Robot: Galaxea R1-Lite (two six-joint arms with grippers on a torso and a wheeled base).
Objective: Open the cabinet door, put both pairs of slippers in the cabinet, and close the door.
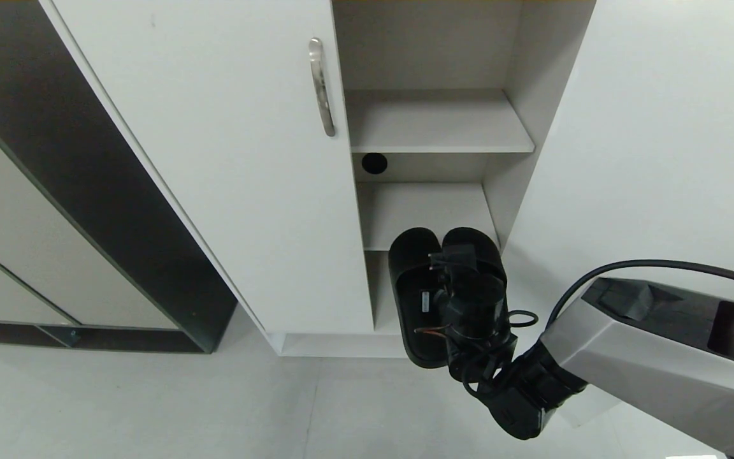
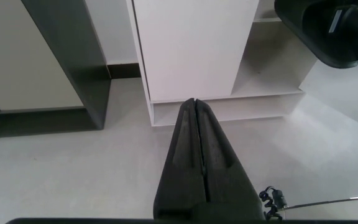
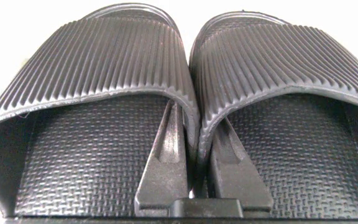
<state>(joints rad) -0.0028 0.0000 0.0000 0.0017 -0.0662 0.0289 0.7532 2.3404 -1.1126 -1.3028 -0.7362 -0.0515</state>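
Right jaws narrow, pinching black slippers (image 1: 413, 280) together, before open cabinet (image 1: 437, 121); left jaws pressed together, empty

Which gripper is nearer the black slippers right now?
Right. The right gripper is shut on the black slippers, a finger inside each, pinching their inner walls together before the open cabinet. The left gripper hangs shut above the floor, apart from the slippers.

I'm counting two black slippers (image 1: 413, 258), one white cabinet (image 1: 214, 159), one metal handle (image 1: 321, 86), and two shelves (image 1: 437, 121) inside it.
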